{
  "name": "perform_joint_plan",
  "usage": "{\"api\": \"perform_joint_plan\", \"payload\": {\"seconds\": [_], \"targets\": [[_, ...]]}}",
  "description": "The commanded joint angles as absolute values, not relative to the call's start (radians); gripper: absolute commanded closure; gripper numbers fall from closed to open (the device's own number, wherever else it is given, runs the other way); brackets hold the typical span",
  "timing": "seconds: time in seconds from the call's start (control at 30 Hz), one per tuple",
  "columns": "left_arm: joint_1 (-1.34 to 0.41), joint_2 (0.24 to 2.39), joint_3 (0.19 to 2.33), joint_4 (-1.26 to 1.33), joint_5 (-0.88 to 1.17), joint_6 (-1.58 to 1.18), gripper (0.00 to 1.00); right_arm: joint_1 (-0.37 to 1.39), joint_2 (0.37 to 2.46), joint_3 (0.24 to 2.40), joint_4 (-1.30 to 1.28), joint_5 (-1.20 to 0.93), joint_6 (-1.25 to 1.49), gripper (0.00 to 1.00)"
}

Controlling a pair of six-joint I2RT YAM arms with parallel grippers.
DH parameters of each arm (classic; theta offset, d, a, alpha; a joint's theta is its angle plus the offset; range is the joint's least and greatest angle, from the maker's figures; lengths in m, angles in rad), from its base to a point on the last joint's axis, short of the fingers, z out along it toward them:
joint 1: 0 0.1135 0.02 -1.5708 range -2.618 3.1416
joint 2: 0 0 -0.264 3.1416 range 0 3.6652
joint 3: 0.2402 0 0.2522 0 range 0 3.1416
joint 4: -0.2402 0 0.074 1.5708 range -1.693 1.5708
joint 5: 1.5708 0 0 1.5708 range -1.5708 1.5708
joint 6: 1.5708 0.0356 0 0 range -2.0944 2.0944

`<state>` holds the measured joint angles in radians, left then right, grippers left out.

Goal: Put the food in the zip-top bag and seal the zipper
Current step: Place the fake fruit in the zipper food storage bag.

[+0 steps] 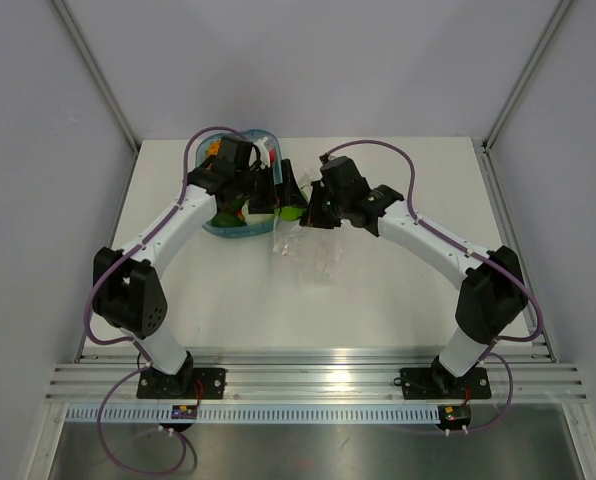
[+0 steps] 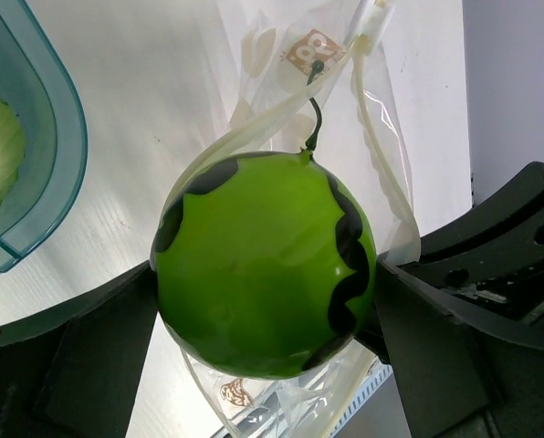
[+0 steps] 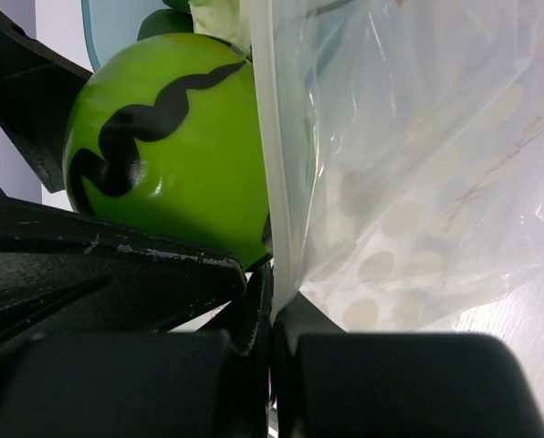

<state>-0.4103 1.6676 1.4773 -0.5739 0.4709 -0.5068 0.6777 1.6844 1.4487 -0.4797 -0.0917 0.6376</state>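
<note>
The glossy green fruit [image 2: 263, 246] with wavy black stripes sat in the clear bag [image 3: 409, 164] mouth, flanked by the left gripper [image 2: 265, 310], its fingers spread wide, grip unclear. The right gripper [image 3: 272, 315] pinched the bag's edge.

This looked like a robotics lab test cell, not a home or kitchen. A bare white tabletop [image 1: 378, 300] sat boxed in by plain pale panels [image 1: 308, 60] held in metal corner posts [image 1: 93, 70]. Two white-and-black robot arms [image 1: 168, 230] were bolted to a slotted aluminium rail [image 1: 318, 380] along the near edge, and purple cables [image 1: 398, 155] looped openly from their joints. The food was a glossy plastic toy fruit [image 2: 263, 265] and other toy foods in a blue tray, which suited a staged trial.
</note>
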Motion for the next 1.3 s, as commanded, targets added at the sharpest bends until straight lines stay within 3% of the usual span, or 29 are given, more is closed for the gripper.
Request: {"api": "perform_joint_plan", "payload": {"seconds": [0.0, 0.23, 0.37, 0.53, 0.7, 0.97, 1.1, 1.17, 1.27], "targets": [[-0.428, 1.614, 1.479, -0.607, 0.575, -0.476, 0.01, 0.678, 1.667, 1.463, -0.374, -0.086, 0.650, 1.00], [-0.428, 1.604, 1.491, -0.663, 0.497, -0.437, 0.01, 0.680, 1.644, 1.447, -0.368, -0.086, 0.646, 1.00], [-0.430, 1.631, 1.505, -0.706, 0.463, -0.407, 0.14, 0.678, 1.628, 1.437, -0.354, -0.080, 0.643, 1.00], [-0.462, 1.660, 1.516, -0.764, 0.411, -0.368, 0.20, 0.680, 1.646, 1.466, -0.331, -0.103, 0.638, 1.00], [-0.472, 1.654, 1.549, -0.833, 0.229, -0.353, 0.29, 0.678, 1.669, 1.494, -0.324, -0.135, 0.637, 1.00], [-0.509, 1.698, 1.644, -0.960, -0.105, -0.304, 0.34, 0.678, 1.628, 1.448, -0.281, -0.152, 0.657, 1.00], [-0.569, 1.733, 1.693, -1.015, -0.204, -0.288, 0.28, 0.678, 1.629, 1.453, -0.270, -0.175, 0.663, 1.00], [-0.580, 1.736, 1.695, -1.017, -0.177, -0.287, 0.11, 0.678, 1.635, 1.457, -0.270, -0.175, 0.661, 1.00], [-0.580, 1.714, 1.683, -1.000, -0.140, -0.288, 0.01, 0.680, 1.643, 1.450, -0.270, -0.176, 0.664, 1.00]]}}
